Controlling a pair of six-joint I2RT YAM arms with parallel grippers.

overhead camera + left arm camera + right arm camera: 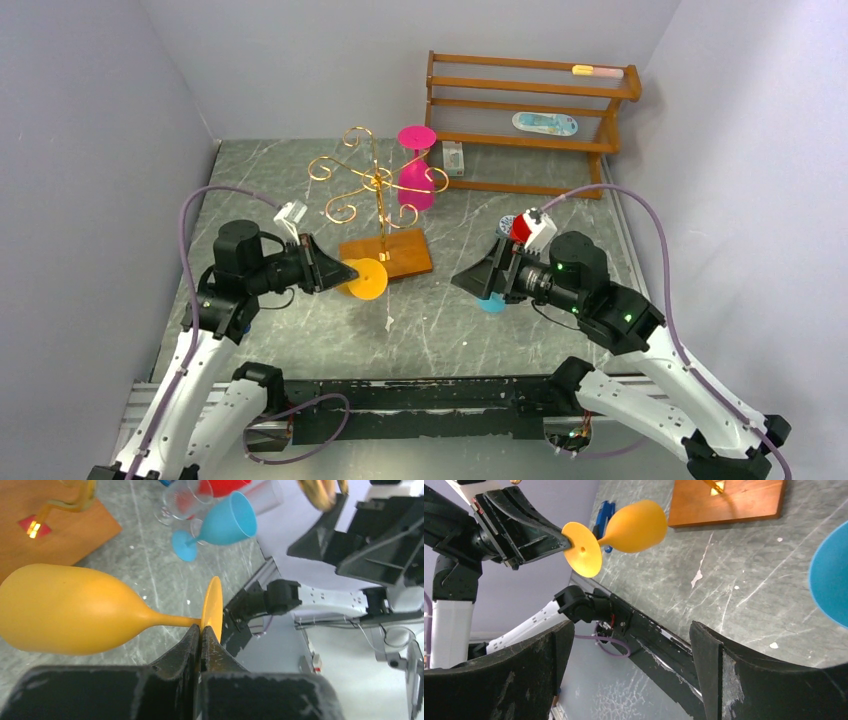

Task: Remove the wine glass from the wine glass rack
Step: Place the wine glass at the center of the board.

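Observation:
The gold wire wine glass rack stands on its orange-brown wooden base at mid table. A pink wine glass hangs upside down from a right arm of the rack. My left gripper is shut on the foot of an orange wine glass. It holds the glass upside down at a tilt, off the rack, in front of the base. In the left wrist view my gripper pinches the foot's edge, and the orange bowl points left. My right gripper is open and empty beside a blue wine glass.
A brown slatted wooden shelf with small items stands at the back right, a small box by its foot. A clear glass and a red cup stand behind the blue glass. Grey walls enclose the table.

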